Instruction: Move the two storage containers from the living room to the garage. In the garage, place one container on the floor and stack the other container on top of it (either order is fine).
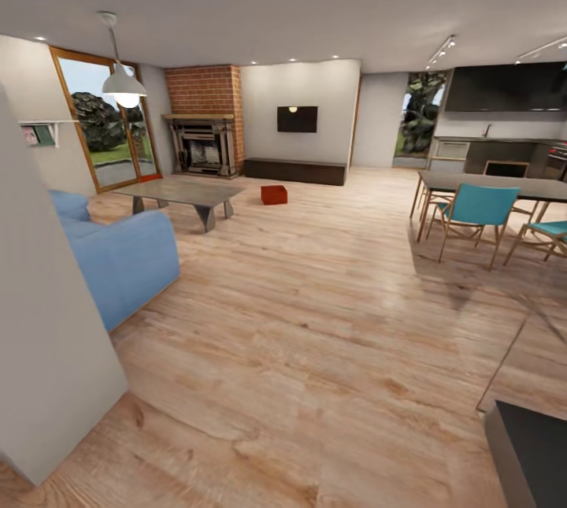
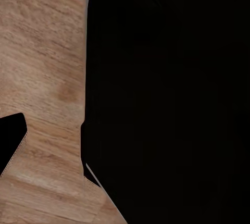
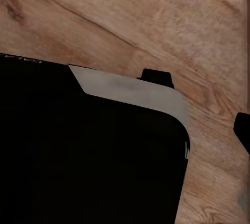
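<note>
orange-red container point(image 1: 274, 194), blue sofa point(image 1: 118, 252) (plain), brick fireplace point(image 1: 206, 120)

One storage container point(image 1: 274, 194) is sitting on the wood floor point(image 1: 315, 319), just right of the low table point(image 1: 187, 194) and in front of the bench point(image 1: 294, 171). The sofa point(image 1: 118, 252) is standing at the left, the dining table point(image 1: 504, 187) at the right.

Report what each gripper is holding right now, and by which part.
Cannot be told: both wrist views show dark robot parts over the wood plank floor, no held item. One storage container sits on the floor far ahead, untouched.
</note>
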Robot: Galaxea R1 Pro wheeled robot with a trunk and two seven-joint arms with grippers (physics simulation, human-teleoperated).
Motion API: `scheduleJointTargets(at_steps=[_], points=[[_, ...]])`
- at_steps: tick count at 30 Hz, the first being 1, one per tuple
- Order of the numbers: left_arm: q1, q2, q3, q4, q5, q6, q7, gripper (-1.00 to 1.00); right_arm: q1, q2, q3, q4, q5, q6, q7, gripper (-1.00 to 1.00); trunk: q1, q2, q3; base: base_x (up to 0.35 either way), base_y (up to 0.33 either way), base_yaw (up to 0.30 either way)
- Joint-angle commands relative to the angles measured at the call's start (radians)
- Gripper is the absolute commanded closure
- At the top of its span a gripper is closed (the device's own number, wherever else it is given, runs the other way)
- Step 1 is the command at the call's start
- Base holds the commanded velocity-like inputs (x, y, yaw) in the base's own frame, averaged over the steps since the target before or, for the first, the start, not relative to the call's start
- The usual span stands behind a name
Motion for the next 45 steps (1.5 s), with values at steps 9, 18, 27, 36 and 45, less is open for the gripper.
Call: scheduleJointTargets(at_steps=[9, 18, 27, 36, 45], points=[[0.000, 0.000, 0.000, 0.000, 0.008, 0.000, -0.001, -1.00, -0.001, 0.001, 0.007, 0.003, -0.012, -0.006, 0.003, -1.00, 0.001, 0.000, -0.001, 0.322, 0.000, -0.126], [0.000, 0.000, 0.000, 0.000, 0.008, -0.001, -0.001, -1.00, -0.001, 0.001, 0.007, 0.003, -0.010, -0.005, 0.002, -1.00, 0.001, 0.000, -0.001, 0.322, 0.000, -0.061], [0.000, 0.000, 0.000, 0.000, 0.008, 0.000, -0.001, -1.00, -0.001, 0.001, 0.008, 0.003, -0.010, -0.005, 0.002, -1.00, 0.001, 0.000, -0.001, 0.322, 0.000, -0.001], [0.000, 0.000, 0.000, 0.000, 0.008, 0.000, -0.001, -1.00, -0.001, 0.001, 0.008, 0.003, -0.010, -0.005, 0.003, -1.00, 0.001, 0.000, -0.001, 0.322, 0.000, 0.000], [0.000, 0.000, 0.000, 0.000, 0.008, 0.000, -0.001, -1.00, -0.001, 0.001, 0.008, 0.003, -0.010, -0.006, 0.002, -1.00, 0.001, 0.000, -0.001, 0.322, 0.000, 0.000]])
